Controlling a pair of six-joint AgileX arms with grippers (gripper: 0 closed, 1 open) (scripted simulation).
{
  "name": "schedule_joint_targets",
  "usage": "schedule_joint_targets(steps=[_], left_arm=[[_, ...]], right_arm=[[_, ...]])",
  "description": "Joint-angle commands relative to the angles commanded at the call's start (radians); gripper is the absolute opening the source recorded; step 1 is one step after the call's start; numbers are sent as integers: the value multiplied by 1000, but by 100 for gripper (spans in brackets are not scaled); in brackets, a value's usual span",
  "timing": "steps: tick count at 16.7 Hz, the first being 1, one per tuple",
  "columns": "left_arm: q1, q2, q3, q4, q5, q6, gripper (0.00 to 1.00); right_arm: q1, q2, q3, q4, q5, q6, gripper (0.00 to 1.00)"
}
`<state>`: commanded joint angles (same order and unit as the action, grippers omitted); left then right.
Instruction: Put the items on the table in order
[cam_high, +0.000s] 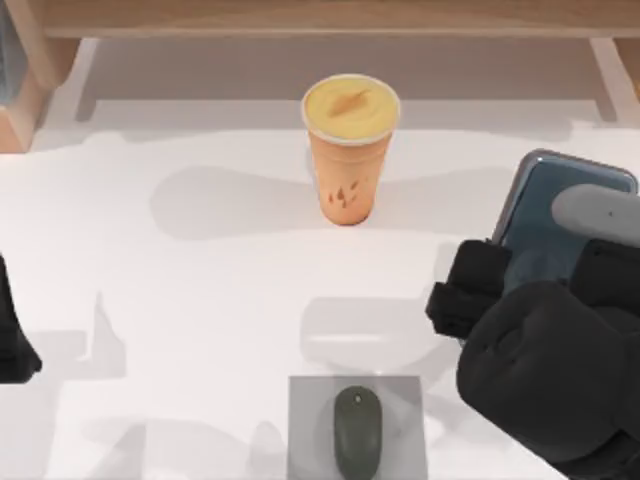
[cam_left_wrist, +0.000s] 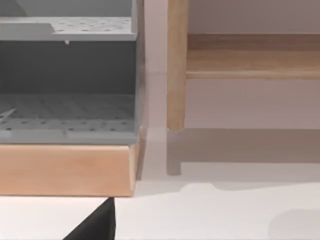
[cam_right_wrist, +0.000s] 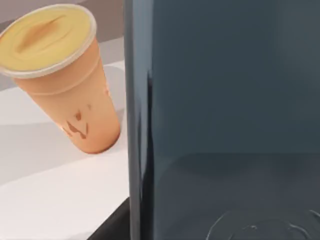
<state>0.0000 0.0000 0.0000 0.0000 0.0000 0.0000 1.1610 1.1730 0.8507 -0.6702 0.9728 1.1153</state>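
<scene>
The orange drink cup (cam_high: 349, 150) with its yellow lid stands upright at the back middle of the white table (cam_high: 200, 300); it also stands beside the phone in the right wrist view (cam_right_wrist: 70, 85). The dark olive-grey mouse (cam_high: 357, 432) lies on a grey square pad at the front middle. At the right, my right gripper (cam_high: 540, 278) is open close to the blue-grey phone (cam_high: 560, 205), with one black finger on each side of its lower part. The phone's dark face (cam_right_wrist: 225, 100) sits very close in the right wrist view. My left arm (cam_high: 12, 340) stays parked at the left edge.
A light wooden shelf (cam_high: 320, 18) runs along the back, with a leg (cam_left_wrist: 176, 65) standing on the table. A grey perforated rack (cam_left_wrist: 65, 75) sits on a wooden base at the back left. The flat grey pad (cam_high: 310, 410) lies under the mouse.
</scene>
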Motion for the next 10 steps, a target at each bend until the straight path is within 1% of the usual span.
schedule_joint_targets(steps=[5,7,10], left_arm=[[0,0,0,0,0,0,100],[0,0,0,0,0,0,100],[0,0,0,0,0,0,100]], right_arm=[[-158,85,-67,114,46,-153,0],[-182,106,-70,134,51,-175,0],[-182,106,-70,134,51,-175,0]])
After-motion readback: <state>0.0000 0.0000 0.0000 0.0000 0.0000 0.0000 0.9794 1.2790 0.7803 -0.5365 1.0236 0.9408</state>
